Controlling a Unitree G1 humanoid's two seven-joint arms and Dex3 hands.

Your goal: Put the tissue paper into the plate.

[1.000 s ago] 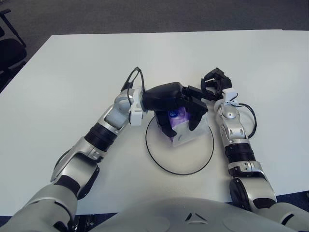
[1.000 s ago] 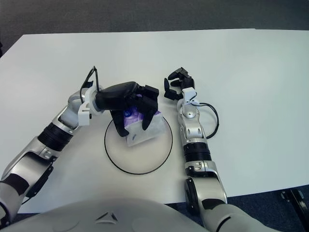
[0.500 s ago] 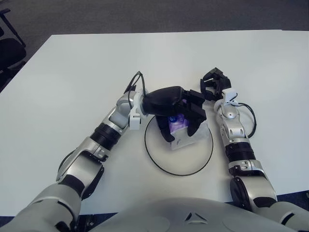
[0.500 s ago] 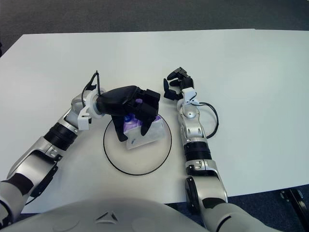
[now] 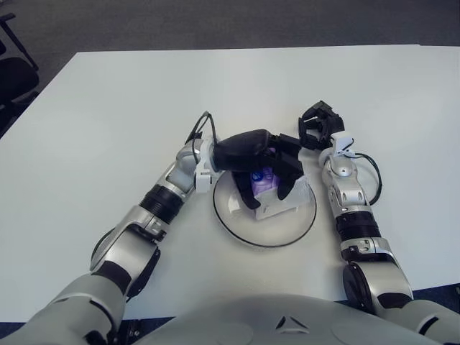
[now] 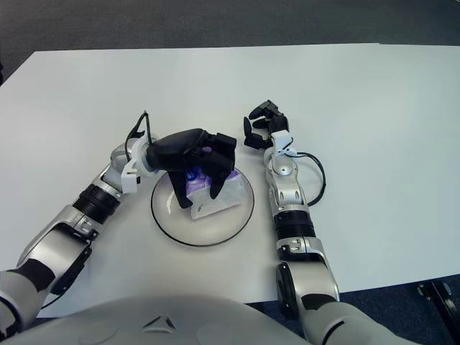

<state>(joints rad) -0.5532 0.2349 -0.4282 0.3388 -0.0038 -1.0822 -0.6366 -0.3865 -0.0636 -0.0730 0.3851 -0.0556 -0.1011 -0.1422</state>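
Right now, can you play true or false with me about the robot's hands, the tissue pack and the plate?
1. The left hand is wrapped around the tissue pack. True.
2. The tissue pack is over the plate. True; it sits inside the plate's dark rim.
3. The right hand is helping to hold the tissue pack. False; it hovers over the table beside the plate, touching neither, its fingers curled on nothing.
4. The plate is sitting on a chair. False; it is on the white table.
5. The tissue pack is bright red. False; it looks white with a purple patch.
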